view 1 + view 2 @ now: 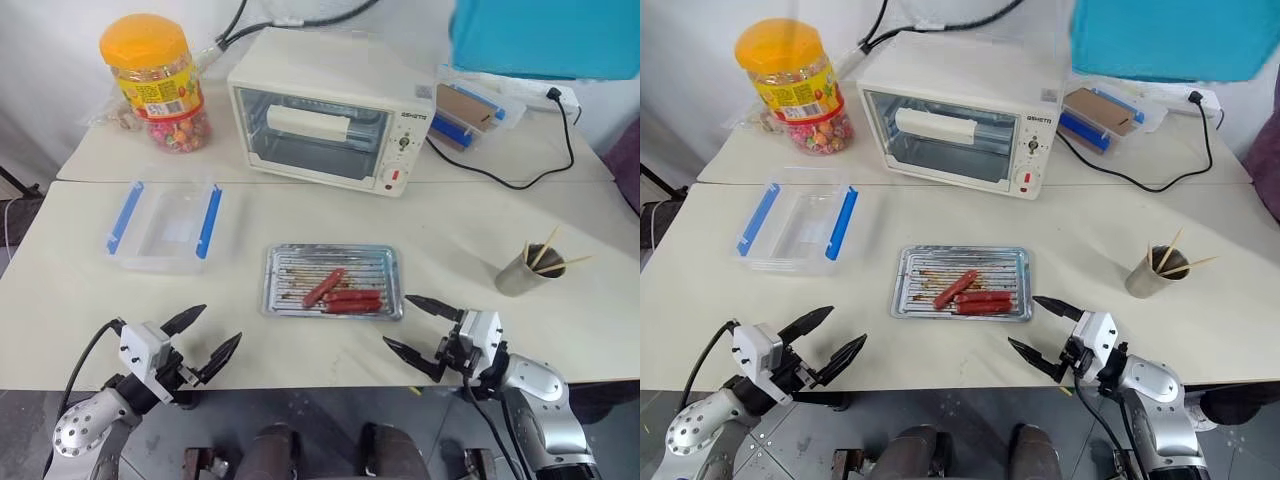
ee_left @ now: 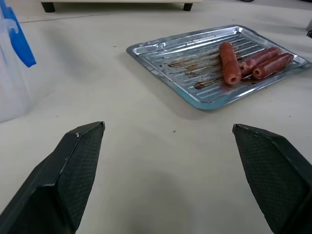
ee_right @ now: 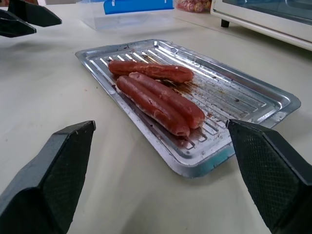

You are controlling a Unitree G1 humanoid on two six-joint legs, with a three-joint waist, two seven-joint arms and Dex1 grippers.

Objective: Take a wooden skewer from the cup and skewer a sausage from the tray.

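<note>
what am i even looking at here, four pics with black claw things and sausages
It is a humanoid robot with two arms. The two wide pictures come from cameras in its head, looking down at a table. The other two come from cameras on its wrists, so the black wedges are its own fingers. The left gripper and right gripper are both open and hold nothing. On the table lie a metal tray with three sausages, a cup of wooden skewers, a clear box, a small oven and a candy jar.

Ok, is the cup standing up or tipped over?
Upright. The cup stands on its base on the table, dark mouth facing up, with skewers sticking out of it.
</note>
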